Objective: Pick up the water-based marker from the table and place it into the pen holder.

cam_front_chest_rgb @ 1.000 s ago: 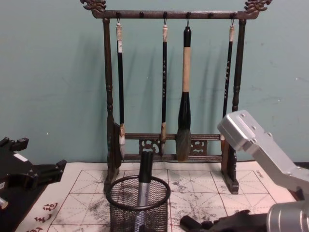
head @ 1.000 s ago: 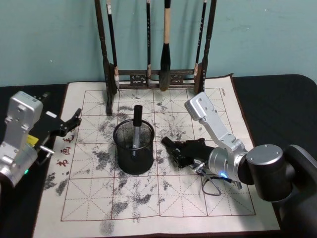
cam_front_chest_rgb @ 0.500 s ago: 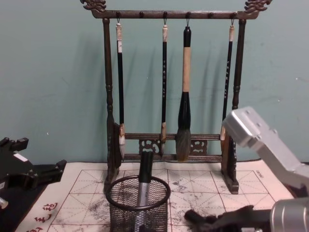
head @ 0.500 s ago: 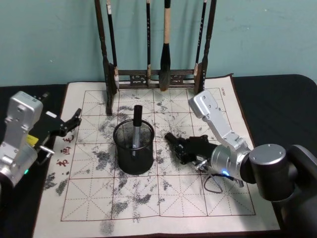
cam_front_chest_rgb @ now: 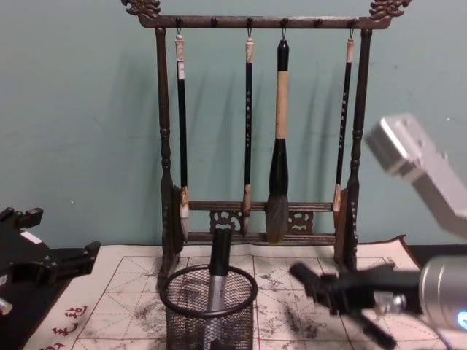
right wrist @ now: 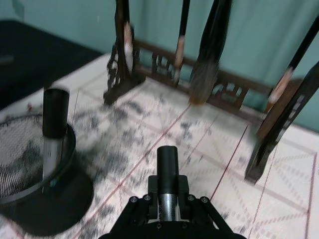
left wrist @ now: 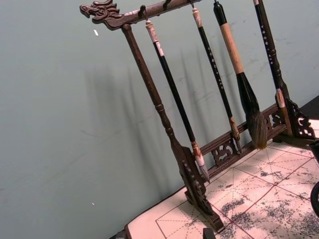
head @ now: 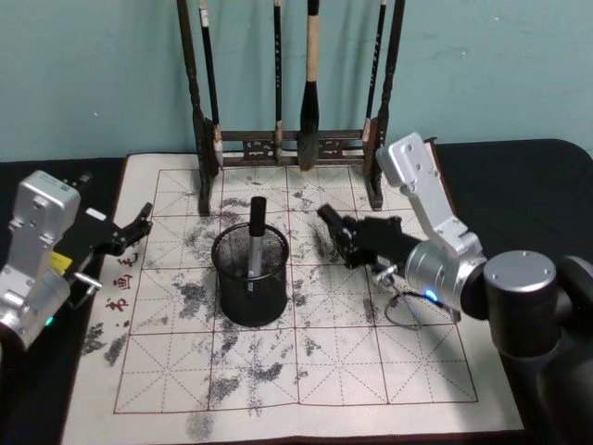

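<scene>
My right gripper [head: 350, 237] is shut on the water-based marker [right wrist: 168, 163], a silver pen with a black cap, held at a slant above the mat. It hangs to the right of the pen holder [head: 250, 278], with the cap pointing toward the holder. The chest view shows this gripper [cam_front_chest_rgb: 337, 287] raised to about rim height of the black mesh holder [cam_front_chest_rgb: 209, 309]. Another marker [head: 253, 237] stands upright inside the holder. My left gripper [head: 135, 228] rests open at the mat's left edge, holding nothing.
A tall dark wooden brush rack [head: 292, 85] with several hanging brushes stands at the back of the cream gridded mat [head: 278, 375], close behind my right gripper. The dark table [head: 523, 185] extends to the right. The right arm's silver link [cam_front_chest_rgb: 419, 164] rises beside the rack.
My right gripper has lifted the marker off the mat and moved up and back toward the rack, away from the holder's base. The left arm has not moved.
</scene>
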